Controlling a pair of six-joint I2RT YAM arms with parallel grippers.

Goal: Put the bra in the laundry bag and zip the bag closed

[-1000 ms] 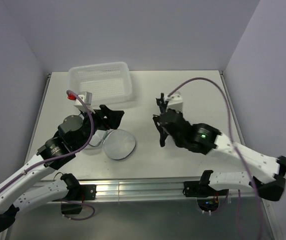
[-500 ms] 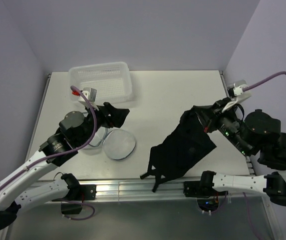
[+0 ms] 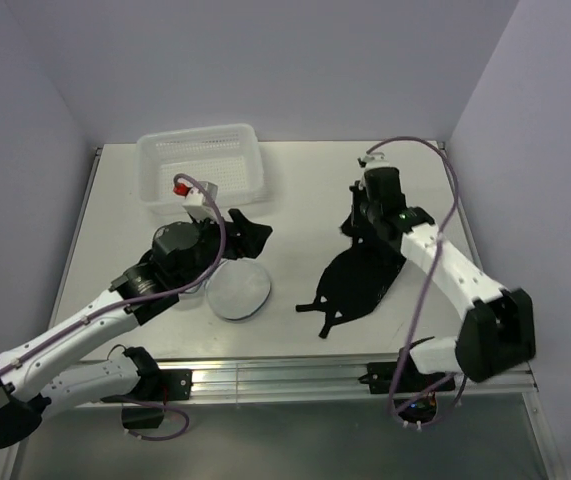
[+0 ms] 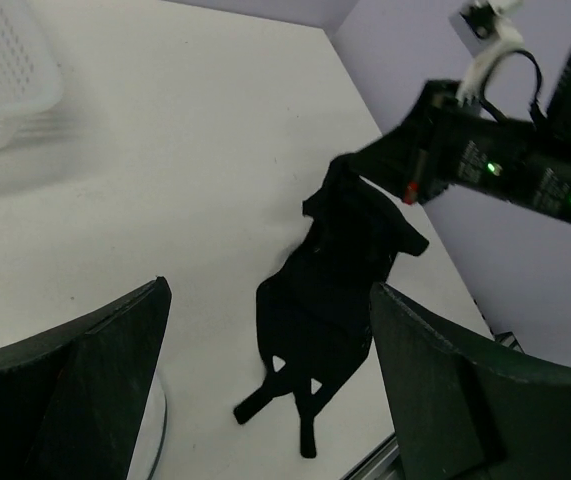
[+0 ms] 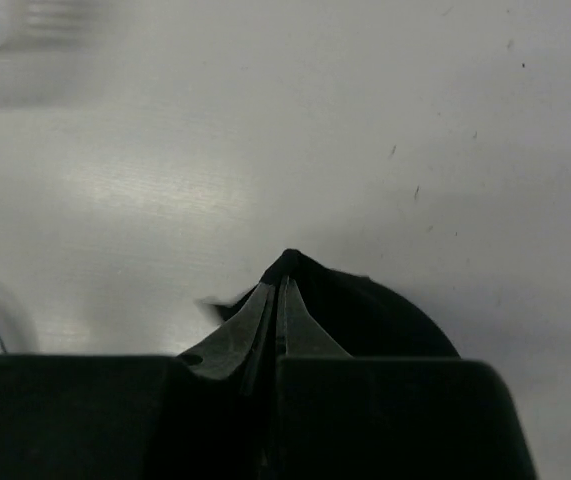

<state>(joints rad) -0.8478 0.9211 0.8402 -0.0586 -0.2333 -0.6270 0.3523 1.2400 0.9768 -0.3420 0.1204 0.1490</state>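
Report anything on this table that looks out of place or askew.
Only the bra: it lies rumpled on the table right of the laundry bag, one end pinched in the shut jaws of the right gripper, straps trailing toward the near edge. Nothing looks spilled or damaged.

The black bra [image 3: 357, 282] lies crumpled on the table [image 3: 305, 190], right of centre, with its straps trailing toward the near edge. The right gripper [image 3: 357, 226] meets its far end. The round mesh laundry bag [image 3: 238, 291] lies to the left, with the left gripper [image 3: 245, 232] high above the table. A white basket [image 3: 202, 165] sits in the far-left corner.
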